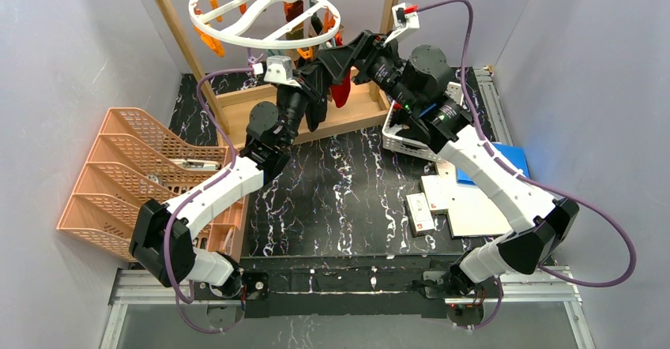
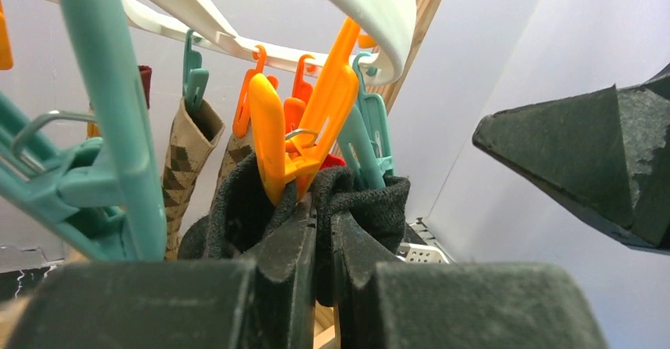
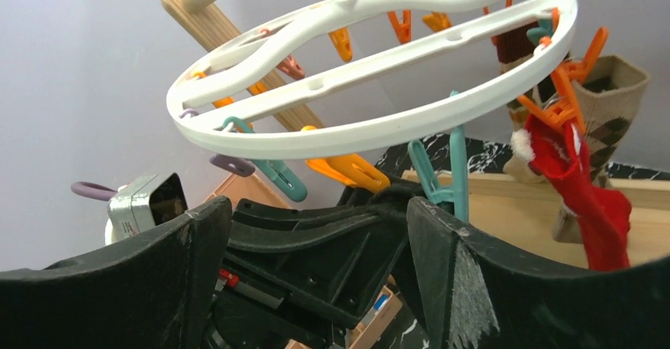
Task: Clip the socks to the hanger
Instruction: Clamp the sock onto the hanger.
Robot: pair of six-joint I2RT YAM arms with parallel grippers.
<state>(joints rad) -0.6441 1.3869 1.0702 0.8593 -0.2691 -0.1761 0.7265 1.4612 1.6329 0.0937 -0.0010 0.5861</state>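
Your left gripper [image 2: 320, 227] pinches the black sock [image 2: 235, 200], its cuff against an orange clip [image 2: 270, 132]; your right gripper [image 3: 316, 219] gapes wide alongside.

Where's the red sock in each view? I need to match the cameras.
Top external: red sock hangs below the hanger, upper centre, between the wrists.
Left wrist: only a red sliver behind the orange clip, centre; probably it.
Right wrist: red sock at right edge, hanging beside the argyle sock.
Shared landmark: the white hanger ring, in all three.
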